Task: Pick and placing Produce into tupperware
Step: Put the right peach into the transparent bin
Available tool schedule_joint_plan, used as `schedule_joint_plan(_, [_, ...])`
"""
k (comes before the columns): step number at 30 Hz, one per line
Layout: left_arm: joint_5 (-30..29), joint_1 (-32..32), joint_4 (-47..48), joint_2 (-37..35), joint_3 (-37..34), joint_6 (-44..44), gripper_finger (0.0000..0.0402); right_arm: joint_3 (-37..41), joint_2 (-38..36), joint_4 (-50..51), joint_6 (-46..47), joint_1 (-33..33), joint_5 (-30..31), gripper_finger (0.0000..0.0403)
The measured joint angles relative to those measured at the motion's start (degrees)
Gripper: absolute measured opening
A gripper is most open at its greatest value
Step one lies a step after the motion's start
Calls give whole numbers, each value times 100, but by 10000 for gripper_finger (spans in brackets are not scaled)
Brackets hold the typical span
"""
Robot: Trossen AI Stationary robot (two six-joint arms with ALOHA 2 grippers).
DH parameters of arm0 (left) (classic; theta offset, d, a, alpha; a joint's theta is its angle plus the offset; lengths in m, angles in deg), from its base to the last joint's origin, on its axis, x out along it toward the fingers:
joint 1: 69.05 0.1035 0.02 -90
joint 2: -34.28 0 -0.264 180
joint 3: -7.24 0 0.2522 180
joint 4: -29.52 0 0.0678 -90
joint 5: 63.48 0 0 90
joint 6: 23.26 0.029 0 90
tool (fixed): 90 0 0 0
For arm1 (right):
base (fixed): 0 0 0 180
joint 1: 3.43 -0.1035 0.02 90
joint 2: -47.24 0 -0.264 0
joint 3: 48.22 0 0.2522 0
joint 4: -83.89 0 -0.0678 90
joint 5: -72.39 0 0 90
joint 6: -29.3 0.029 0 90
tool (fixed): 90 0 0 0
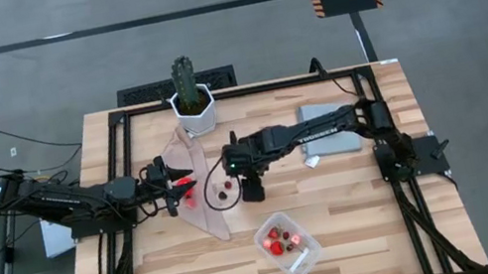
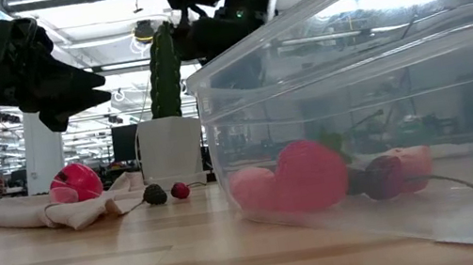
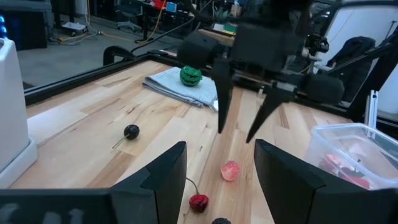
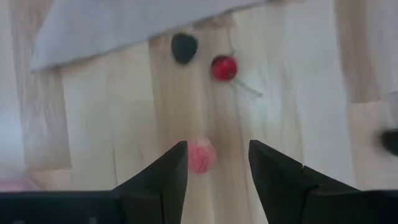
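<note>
The right gripper (image 4: 213,165) hangs over the middle of the table with its fingers apart, straddling a pale pink piece (image 4: 201,155) of produce that lies on the bare wood, nothing held yet. A red cherry (image 4: 223,68) with a thin stem and a dark berry (image 4: 184,46) sit just beyond it at the edge of a beige cloth (image 1: 195,188). The piece looks small and round, so fingers closing off-centre could squirt it sideways toward the cloth or roll it into the cherry. The left gripper (image 3: 221,163), fingers also apart and empty, waits close by on the other side of the same cluster; the two arms are near enough that a wide swing could clip one another. The tupperware (image 1: 311,245), already holding several red pieces, stands nearer the front edge, well apart, so a loose grip risks a drop on the way
</note>
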Motion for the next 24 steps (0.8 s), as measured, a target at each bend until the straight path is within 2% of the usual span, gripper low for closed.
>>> schedule_joint_plan(9, [0,-1,-1,0,1,-2,178,18,15,-163,105,-53,23,204])
schedule_joint_plan(11, [0,0,1,0,0,-5,178,-12,223,-276,102,-91,20,208])
schedule_joint_plan(14, [-2,-2,19,0,0,-8,178,57,367,59,102,-110,19,213])
schedule_joint_plan(16, [0,-2,80,0,0,-18,178,-29,474,-332,84,-102,20,216])
schedule_joint_plan(18, [-4,-2,94,-2,1,-35,178,32,507,9,51,-98,25,218])
schedule_joint_plan(24, [-43,-2,147,2,2,-46,178,4,719,-203,-4,-124,-1,217])
